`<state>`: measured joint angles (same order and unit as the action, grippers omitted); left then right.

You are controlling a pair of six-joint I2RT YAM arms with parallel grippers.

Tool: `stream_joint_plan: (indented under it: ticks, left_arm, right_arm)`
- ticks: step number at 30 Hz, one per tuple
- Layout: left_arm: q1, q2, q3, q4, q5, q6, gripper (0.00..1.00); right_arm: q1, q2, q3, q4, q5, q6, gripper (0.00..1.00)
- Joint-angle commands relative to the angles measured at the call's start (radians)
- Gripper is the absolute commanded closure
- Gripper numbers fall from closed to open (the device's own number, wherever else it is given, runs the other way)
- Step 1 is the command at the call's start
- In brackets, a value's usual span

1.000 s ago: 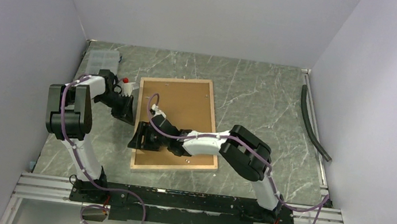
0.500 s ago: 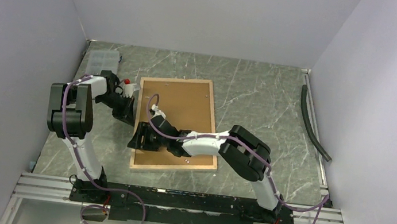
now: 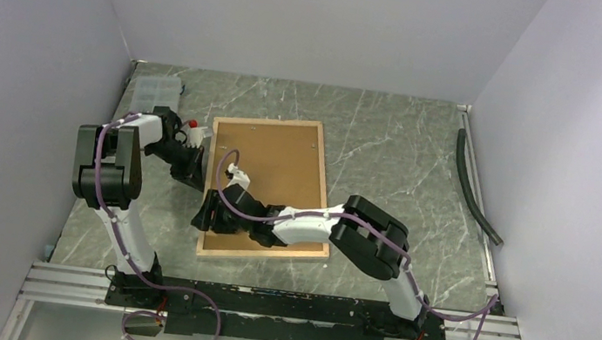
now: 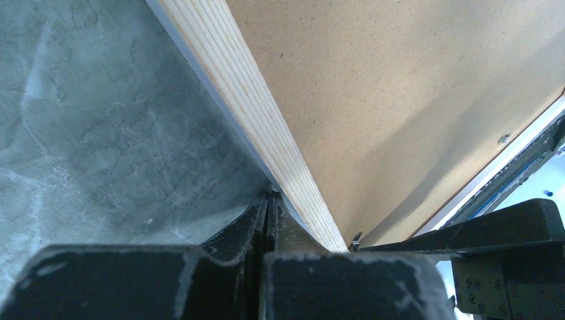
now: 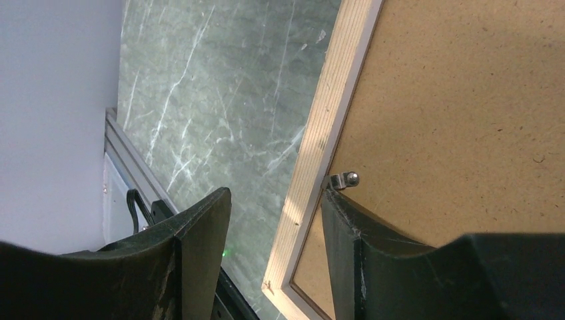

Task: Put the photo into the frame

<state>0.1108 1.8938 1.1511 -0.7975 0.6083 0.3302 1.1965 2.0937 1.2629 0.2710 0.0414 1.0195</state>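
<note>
The frame [image 3: 211, 178] lies face down on the table with its light wood back up. The brown backing board [image 3: 272, 179] sits inside it. The photo is hidden. My left gripper [image 3: 193, 166] is shut, and its fingertips [image 4: 270, 198] touch the outer side of the frame's left rail [image 4: 246, 100]. My right gripper [image 3: 215, 211] is open and straddles the same rail [image 5: 313, 167] near the front left corner. One finger [image 5: 200, 227] is outside over the table. The other finger [image 5: 346, 227] is on the board, just below a small metal clip [image 5: 344, 179].
A clear plastic box [image 3: 154, 91] and a small white bottle with a red cap [image 3: 192, 126] stand at the back left behind the left arm. A black hose [image 3: 476, 184] lies along the right wall. An aluminium rail [image 3: 279, 306] runs along the front edge.
My right gripper has slid a little toward the frame's front left corner, and its arm has shifted toward the front. The left gripper and the frame have hardly moved.
</note>
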Motion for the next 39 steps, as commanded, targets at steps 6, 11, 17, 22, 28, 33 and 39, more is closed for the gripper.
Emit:
stream_joint_plan:
  ticks: [6, 11, 17, 22, 28, 33, 39]
  left_arm:
    - [-0.027, 0.027, 0.008, 0.026, 0.016, 0.021, 0.96]
    - [-0.034, 0.029, 0.010, 0.023, 0.014, 0.022, 0.97]
    - [-0.039, 0.031, 0.019, 0.021, 0.017, 0.021, 0.97]
    - [-0.040, 0.023, 0.025, 0.010, 0.015, 0.023, 0.97]
    - [-0.030, -0.026, 0.054, -0.045, 0.003, 0.037, 0.97]
    - [-0.012, -0.073, 0.114, -0.102, 0.021, 0.031, 0.97]
    - [-0.011, -0.071, 0.133, -0.099, 0.031, 0.009, 0.95]
  right_arm:
    - [-0.001, -0.010, -0.017, -0.006, 0.066, 0.004, 0.43]
    - [-0.010, 0.000, -0.010, 0.019, 0.060, -0.004, 0.43]
    - [-0.011, 0.011, -0.002, 0.046, 0.039, -0.015, 0.44]
    - [-0.010, -0.009, -0.005, 0.068, 0.034, -0.044, 0.44]
    - [-0.014, -0.113, -0.070, 0.117, 0.018, -0.120, 0.43]
    - [-0.035, -0.205, -0.112, 0.117, -0.015, -0.163, 0.40]
    - [-0.035, -0.190, -0.137, 0.121, -0.037, -0.138, 0.39]
